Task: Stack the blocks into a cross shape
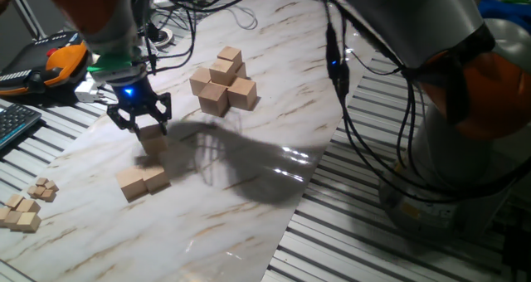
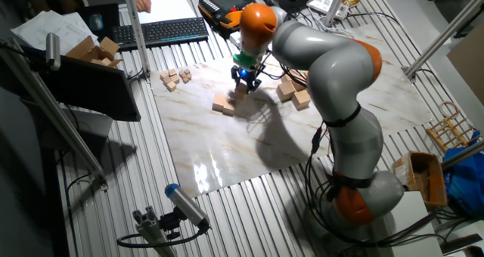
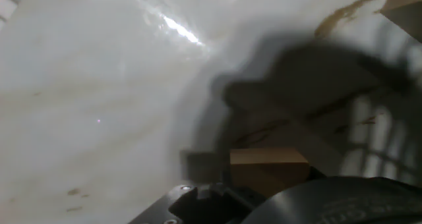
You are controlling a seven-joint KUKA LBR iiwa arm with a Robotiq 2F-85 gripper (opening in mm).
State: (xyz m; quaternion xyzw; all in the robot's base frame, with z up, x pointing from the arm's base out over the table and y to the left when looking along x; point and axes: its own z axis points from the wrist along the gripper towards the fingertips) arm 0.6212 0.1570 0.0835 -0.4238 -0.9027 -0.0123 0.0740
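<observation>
My gripper is shut on a light-tan wooden block and holds it just above the marble board. Two like blocks lie side by side on the board just in front of it. A pile of several blocks stands farther back on the board, some stacked on others. In the other fixed view the gripper is beside the two blocks, with the pile to the right. In the hand view the held block shows between the fingers.
A cluster of small wooden cubes lies on the board at the left, also seen in the other fixed view. A keyboard and an orange pendant lie at the back left. The board's edge drops to slatted metal at the right.
</observation>
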